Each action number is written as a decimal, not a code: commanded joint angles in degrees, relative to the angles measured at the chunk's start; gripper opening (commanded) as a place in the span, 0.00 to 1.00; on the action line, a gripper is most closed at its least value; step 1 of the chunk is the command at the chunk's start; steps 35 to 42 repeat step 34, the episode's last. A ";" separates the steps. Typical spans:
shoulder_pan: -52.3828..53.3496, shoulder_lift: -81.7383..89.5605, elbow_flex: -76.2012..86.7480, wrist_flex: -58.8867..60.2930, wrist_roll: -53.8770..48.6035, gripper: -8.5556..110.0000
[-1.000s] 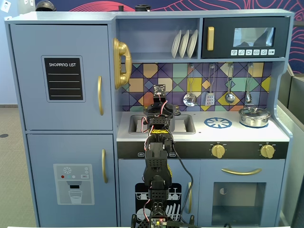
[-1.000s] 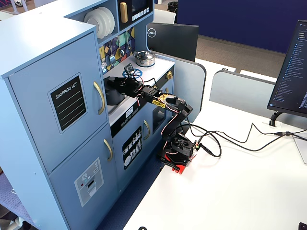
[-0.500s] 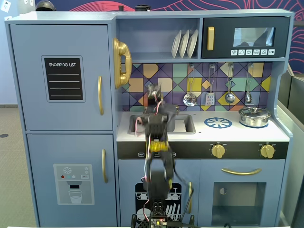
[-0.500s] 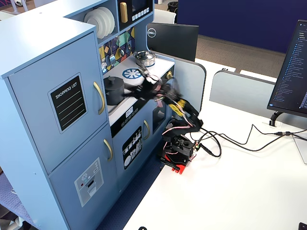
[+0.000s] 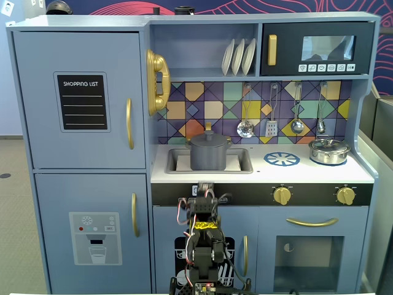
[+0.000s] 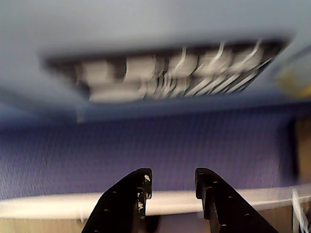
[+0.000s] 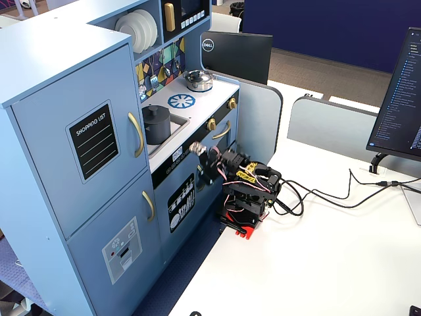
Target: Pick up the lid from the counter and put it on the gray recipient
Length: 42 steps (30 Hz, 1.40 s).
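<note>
Matte gray lid caps cylindrical gray recipient — hand parted.

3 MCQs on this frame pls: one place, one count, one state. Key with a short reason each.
1. Where does the gray pot stand?
A. in the sink basin
B. on the blue burner ring
C. on the plate shelf

2. How many utensils hang on the tiled wall?
A. two
B. four
C. six

3. What state is the tool in?
A. shut on the lid
B. shut on a spoon
C. open, holding nothing

Key:
1. A: the gray pot sits inside the sink, left of the blue burner ring; the lid is already on it.
2. B: four utensils hang in a row above the shiny silver pot.
3. C: in the wrist view the tool shows a clear gap between its fingers and nothing between them.
</note>
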 commanded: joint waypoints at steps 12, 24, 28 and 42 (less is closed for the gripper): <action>3.87 4.83 2.46 26.89 3.08 0.09; 4.13 4.83 2.46 26.98 2.37 0.11; 4.13 4.83 2.46 26.98 2.37 0.12; 4.13 4.83 2.46 26.98 2.37 0.12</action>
